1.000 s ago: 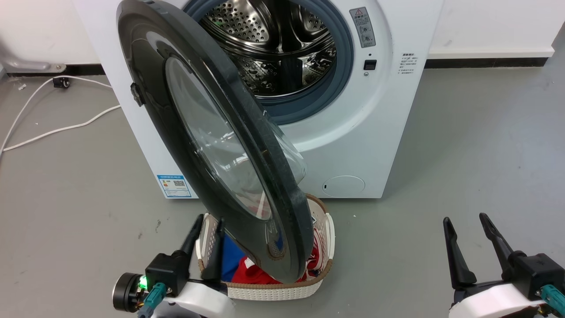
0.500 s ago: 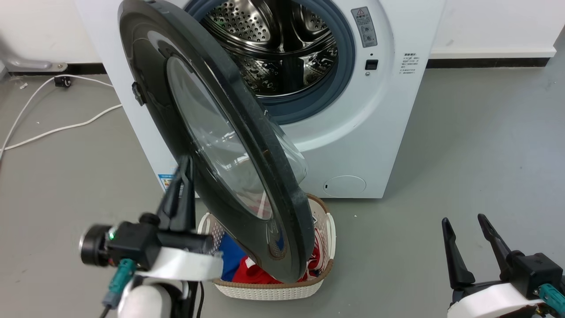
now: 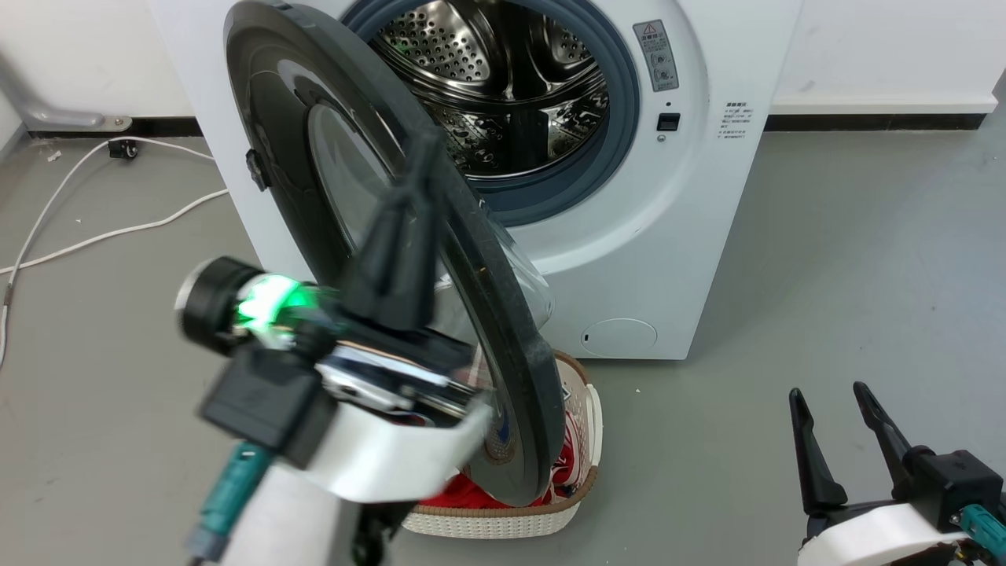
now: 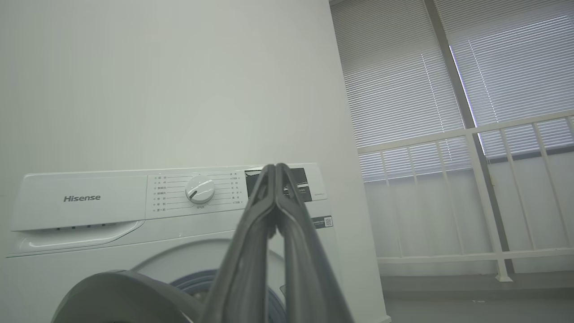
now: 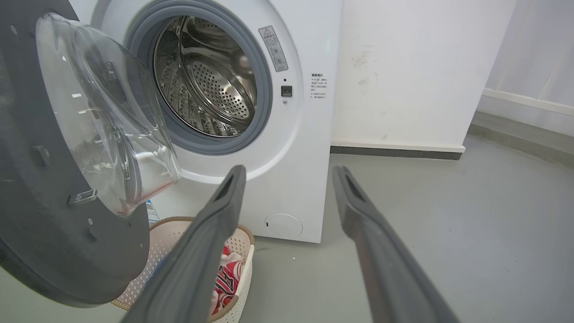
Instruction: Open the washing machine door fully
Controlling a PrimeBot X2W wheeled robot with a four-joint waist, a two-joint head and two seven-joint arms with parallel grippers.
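My left gripper (image 3: 425, 153) in front of the part-open washing machine door (image 3: 275, 102), fingers together, my right gripper (image 3: 827, 391) low, fingers apart

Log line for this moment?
washing machine door: partly open | left claw: shut, in front of door, contact unclear | right claw: open, empty

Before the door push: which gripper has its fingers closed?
The left gripper, in front of the washing machine door: fingers pressed together; the right gripper is open.
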